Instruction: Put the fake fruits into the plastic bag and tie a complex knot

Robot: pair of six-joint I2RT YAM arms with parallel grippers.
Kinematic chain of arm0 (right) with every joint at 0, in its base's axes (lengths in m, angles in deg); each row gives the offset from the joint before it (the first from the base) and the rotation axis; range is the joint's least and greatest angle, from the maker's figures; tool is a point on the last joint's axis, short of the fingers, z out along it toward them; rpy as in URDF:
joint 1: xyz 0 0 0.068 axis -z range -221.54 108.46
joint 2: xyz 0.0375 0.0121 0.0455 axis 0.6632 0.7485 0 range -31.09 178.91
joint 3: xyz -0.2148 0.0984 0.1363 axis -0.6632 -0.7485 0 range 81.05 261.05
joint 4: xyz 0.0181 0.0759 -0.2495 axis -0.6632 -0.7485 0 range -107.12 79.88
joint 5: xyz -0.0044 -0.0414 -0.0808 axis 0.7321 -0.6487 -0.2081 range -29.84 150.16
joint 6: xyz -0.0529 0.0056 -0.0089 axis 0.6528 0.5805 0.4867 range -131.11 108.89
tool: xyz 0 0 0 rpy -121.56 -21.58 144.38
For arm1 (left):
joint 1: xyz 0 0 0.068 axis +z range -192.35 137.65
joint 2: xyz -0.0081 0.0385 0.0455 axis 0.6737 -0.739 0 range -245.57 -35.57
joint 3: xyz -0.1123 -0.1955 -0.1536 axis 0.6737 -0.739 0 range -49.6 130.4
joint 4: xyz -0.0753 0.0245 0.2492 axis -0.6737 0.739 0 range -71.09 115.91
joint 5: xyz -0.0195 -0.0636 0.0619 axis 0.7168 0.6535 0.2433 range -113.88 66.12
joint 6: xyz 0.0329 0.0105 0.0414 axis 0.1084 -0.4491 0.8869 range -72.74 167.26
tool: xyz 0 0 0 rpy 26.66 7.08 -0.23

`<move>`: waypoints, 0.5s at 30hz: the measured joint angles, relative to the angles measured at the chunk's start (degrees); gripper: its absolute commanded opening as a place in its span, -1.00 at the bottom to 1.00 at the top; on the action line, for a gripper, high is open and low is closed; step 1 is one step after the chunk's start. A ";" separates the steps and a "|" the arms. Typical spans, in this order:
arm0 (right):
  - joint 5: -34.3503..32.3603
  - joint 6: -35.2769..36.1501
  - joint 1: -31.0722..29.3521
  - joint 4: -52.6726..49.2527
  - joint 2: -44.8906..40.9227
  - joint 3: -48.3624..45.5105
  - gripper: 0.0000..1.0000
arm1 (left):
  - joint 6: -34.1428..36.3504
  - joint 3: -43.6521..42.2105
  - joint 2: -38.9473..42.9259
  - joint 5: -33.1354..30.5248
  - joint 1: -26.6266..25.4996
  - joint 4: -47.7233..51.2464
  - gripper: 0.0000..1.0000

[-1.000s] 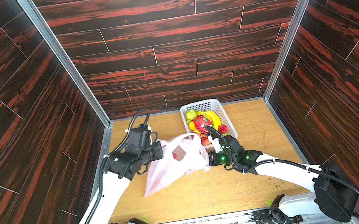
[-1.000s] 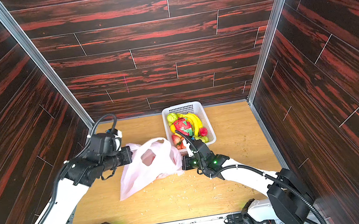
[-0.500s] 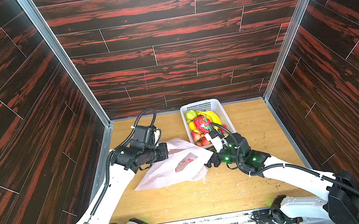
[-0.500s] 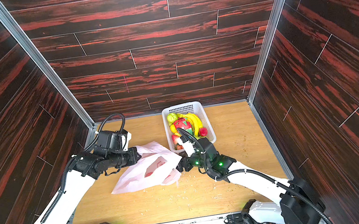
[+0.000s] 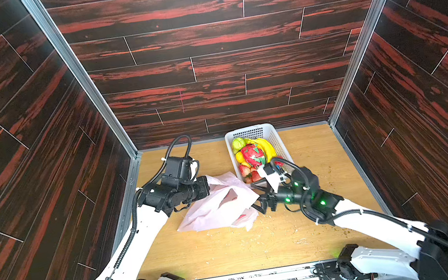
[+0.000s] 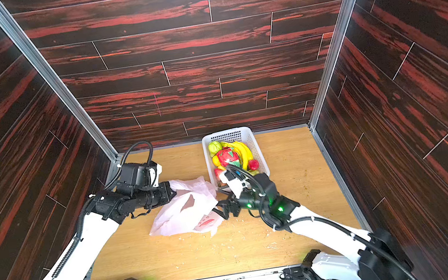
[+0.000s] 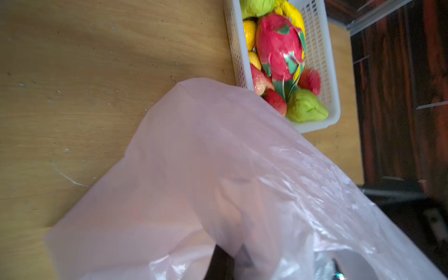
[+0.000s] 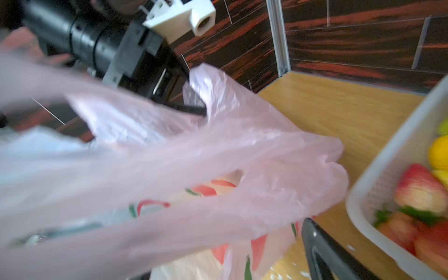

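Your left hand (image 8: 197,111) is clamped shut on a fold at the rim of the thin, translucent pale-pink plastic bag (image 5: 218,208). It holds that side up while the rest of the film slopes down onto the light wooden tabletop (image 5: 233,250).

Over on your right hand (image 5: 259,206), the jaws stand wide apart and grip nothing. In the right wrist view one black finger (image 8: 310,235) sits just beside the bag's red-printed lower side, and loose film drapes across the gap. The bag lies between your two hands, its mouth turned toward the right one. You cannot tell through the film whether any fruit is inside.

Just past your right hand, and just beside the bag's far corner, is the white perforated plastic basket (image 5: 279,144), pushed up near the back wall. The fruit is piled in there:
- The red-pink dragon fruit with green scales (image 5: 252,154) lies on top.
- The yellow bananas (image 5: 267,146) lie alongside it.
- A green lumpy fruit (image 5: 238,144) is at the far end.
- The red strawberries (image 5: 247,171) are at the near end.
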 measured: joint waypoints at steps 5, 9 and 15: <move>-3.39 2.91 0.00 0.57 -5.81 -6.75 0.98 | -4.50 -0.52 0.00 3.61 0.92 -3.37 -1.00; -4.74 6.16 -0.02 0.98 -9.92 -10.95 0.97 | -6.60 -0.63 0.00 4.98 1.09 -5.20 -1.00; -5.77 10.14 -0.31 6.34 -12.94 -14.36 0.97 | -7.26 -1.95 0.00 7.43 1.22 -7.10 -1.00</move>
